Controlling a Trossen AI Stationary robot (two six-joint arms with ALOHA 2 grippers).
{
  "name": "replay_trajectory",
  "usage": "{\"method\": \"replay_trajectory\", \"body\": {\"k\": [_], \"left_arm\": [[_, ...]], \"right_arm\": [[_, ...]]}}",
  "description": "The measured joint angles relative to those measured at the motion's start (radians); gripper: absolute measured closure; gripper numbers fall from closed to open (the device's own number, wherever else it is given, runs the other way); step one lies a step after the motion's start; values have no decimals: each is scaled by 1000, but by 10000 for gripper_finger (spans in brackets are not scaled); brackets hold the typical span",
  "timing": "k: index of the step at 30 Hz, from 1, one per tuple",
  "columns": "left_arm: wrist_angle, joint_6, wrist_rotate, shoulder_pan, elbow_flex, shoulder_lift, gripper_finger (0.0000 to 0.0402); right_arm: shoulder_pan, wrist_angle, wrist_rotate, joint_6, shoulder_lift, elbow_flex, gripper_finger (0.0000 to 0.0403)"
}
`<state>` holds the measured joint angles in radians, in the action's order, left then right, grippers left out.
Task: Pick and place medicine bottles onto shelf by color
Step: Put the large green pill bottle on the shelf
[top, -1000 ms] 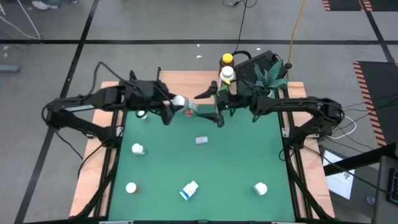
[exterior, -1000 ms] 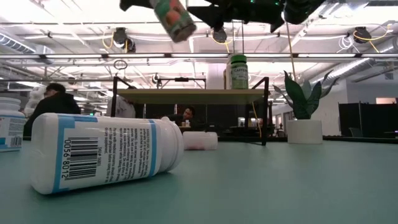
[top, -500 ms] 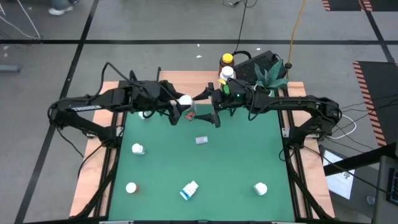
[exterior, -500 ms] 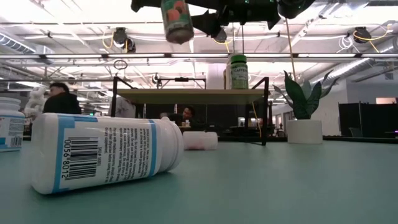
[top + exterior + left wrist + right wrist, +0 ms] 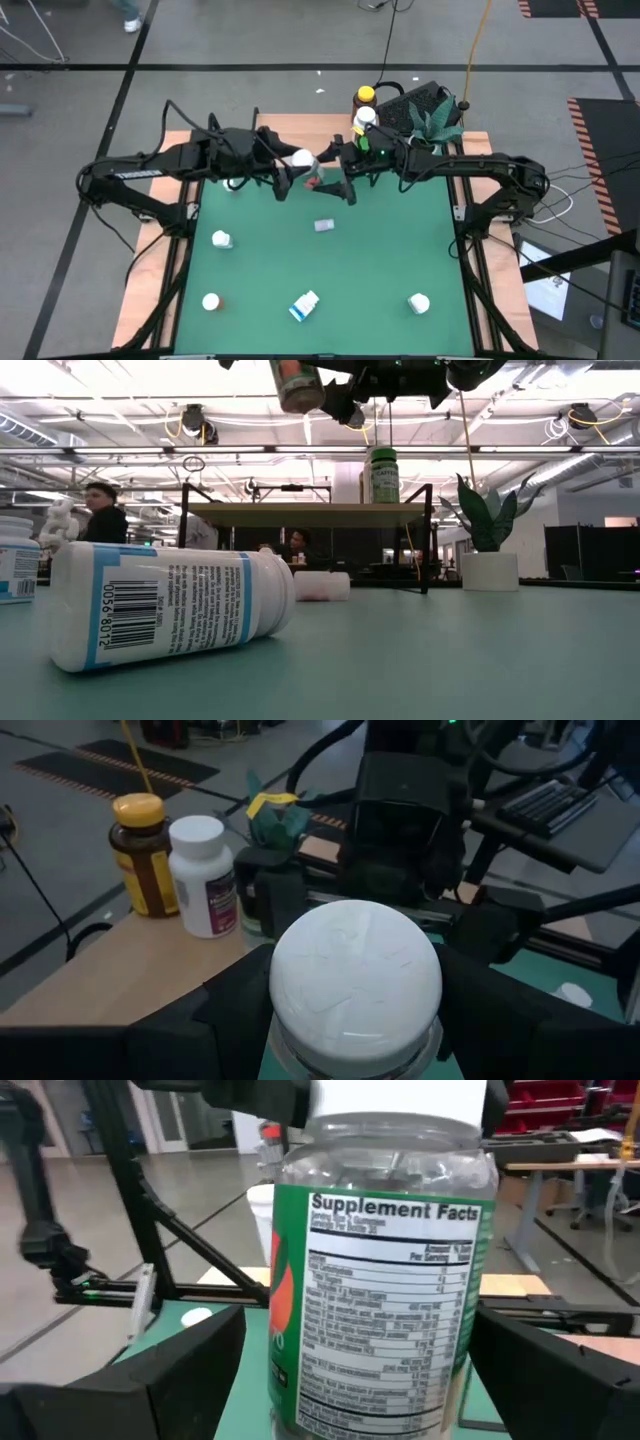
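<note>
A white-capped medicine bottle (image 5: pixel 306 171) with a green label (image 5: pixel 385 1310) hangs high above the table's far middle, with my left gripper (image 5: pixel 292 176) shut on it. My right gripper (image 5: pixel 334 177) comes from the right and is open. Its fingers (image 5: pixel 190 1370) stand on either side of the bottle's labelled body without touching it. The shelf (image 5: pixel 310 512) stands at the far edge with a green bottle (image 5: pixel 381 475) on its board. An amber bottle (image 5: pixel 143 855) and a white bottle (image 5: pixel 203 875) stand on light wood behind it. My left gripper pinches the bottle at its cap end, one finger (image 5: pixel 240 1010) on each side just under the white cap (image 5: pixel 355 970). The cap faces back toward my wrist and the base points away. The bottle is lifted clear of the table, tilted with its base lower (image 5: pixel 298 390).
Several more bottles stand or lie on the green table: one (image 5: pixel 221 239) at the left, one (image 5: pixel 211 301) near left, a blue-labelled one (image 5: pixel 305 305) lying near the front, one (image 5: pixel 418 303) near right, a small one (image 5: pixel 324 226) lying mid-table. A potted plant (image 5: pixel 435 120) stands far right.
My left gripper has carried the bottle a little toward the table's right and up, between my right gripper's open fingers. The bottle has tipped from slanting to nearer upright. My right gripper has stayed in place and turned at the wrist.
</note>
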<state>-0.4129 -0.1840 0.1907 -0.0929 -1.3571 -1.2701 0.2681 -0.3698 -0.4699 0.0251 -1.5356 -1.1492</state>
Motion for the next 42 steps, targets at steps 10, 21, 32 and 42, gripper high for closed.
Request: {"method": "replay_trajectory", "body": {"k": [10,21,32,42], "left_arm": [[37,0,3,-1,0,0,156],[-43,118,-4,81,0,30,129],[-120,15,207,190,93,38,75],[344,74,221,221,400,36,64]], "right_arm": [[21,-8,-6,13,2,0,112],[112,48,-203,-39,8,0,120],[146,42,-284,-56,7,4,120],[116,-180,-412,-38,7,49,120]]}}
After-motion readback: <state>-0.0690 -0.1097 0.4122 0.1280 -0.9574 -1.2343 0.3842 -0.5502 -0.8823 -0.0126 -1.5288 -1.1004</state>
